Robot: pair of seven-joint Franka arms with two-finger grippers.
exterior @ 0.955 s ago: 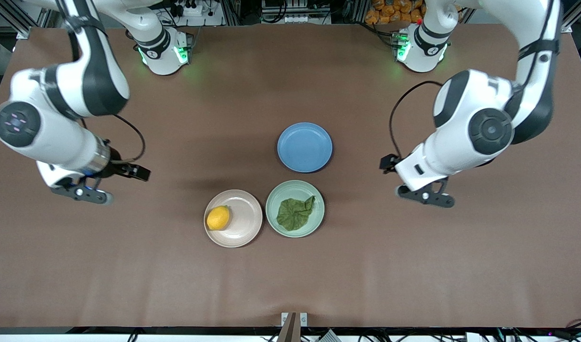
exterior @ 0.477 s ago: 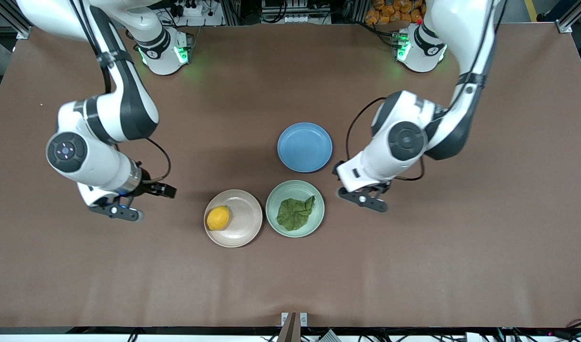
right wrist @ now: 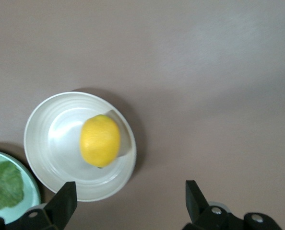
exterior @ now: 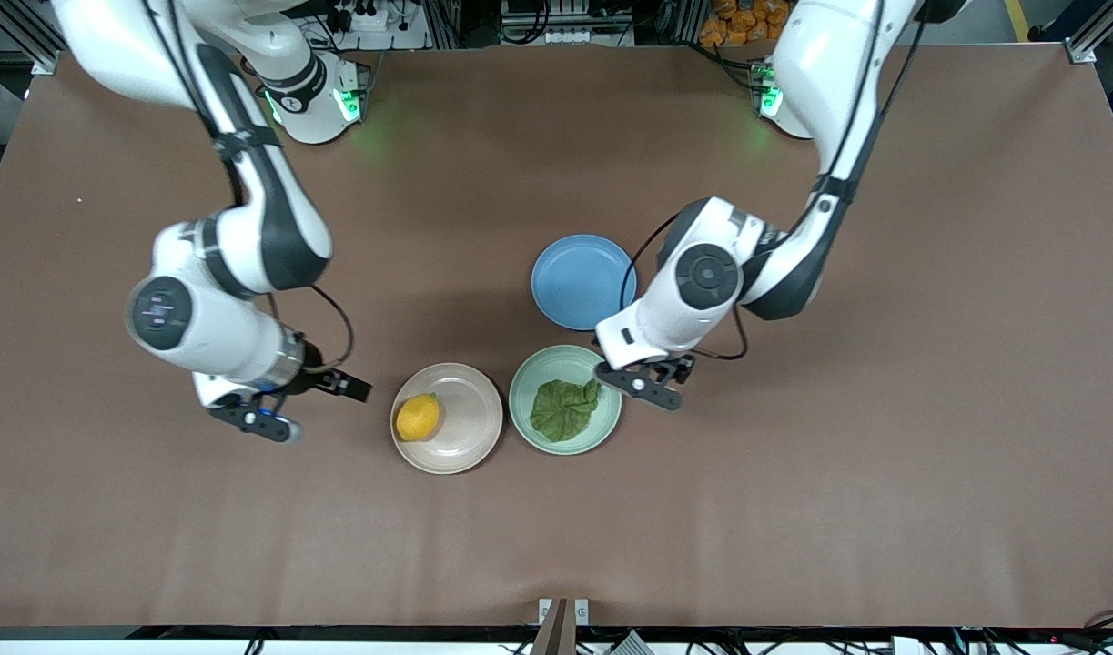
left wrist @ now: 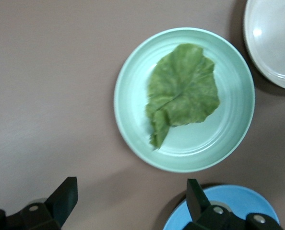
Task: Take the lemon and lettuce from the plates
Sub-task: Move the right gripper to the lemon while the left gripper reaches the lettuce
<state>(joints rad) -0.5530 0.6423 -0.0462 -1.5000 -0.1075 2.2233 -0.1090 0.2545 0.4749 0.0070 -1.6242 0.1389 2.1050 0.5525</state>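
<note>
Both claws are empty and spread wide, and both are in the approach step, with nothing picked yet. Taking the green plate (exterior: 565, 399) as the landmark: the left gripper (exterior: 644, 383) hangs over that plate's rim on the side toward the left arm's end of the table, at the edge where the blue plate (exterior: 583, 281) lies just beside it, farther from the front camera. In the left wrist view its two dark fingertips (left wrist: 61, 199) stand well apart with nothing between them, and the lettuce (left wrist: 181, 92) lies flat inside the green plate, stem point toward the gripper, not yet under the jaws.

The right gripper (exterior: 256, 420) hangs over bare table, well apart from the green plate toward the right arm's end. Between it and the green plate sits the beige plate (exterior: 470, 428), just beside the green one. The lemon (exterior: 418, 417) rests on the beige plate against the rim toward the right arm. The right wrist view shows its fingertips (right wrist: 63, 203) equally wide and empty, with the lemon ahead of them.

Next, I judge, each arm needs to travel on until its jaws are centred over its item, then descend. The lettuce is thin and flat, so the left fingers probably must reach almost to the plate surface and pinch a fold. The lemon is round and could roll, so the right jaws should straddle its middle before closing.
</note>
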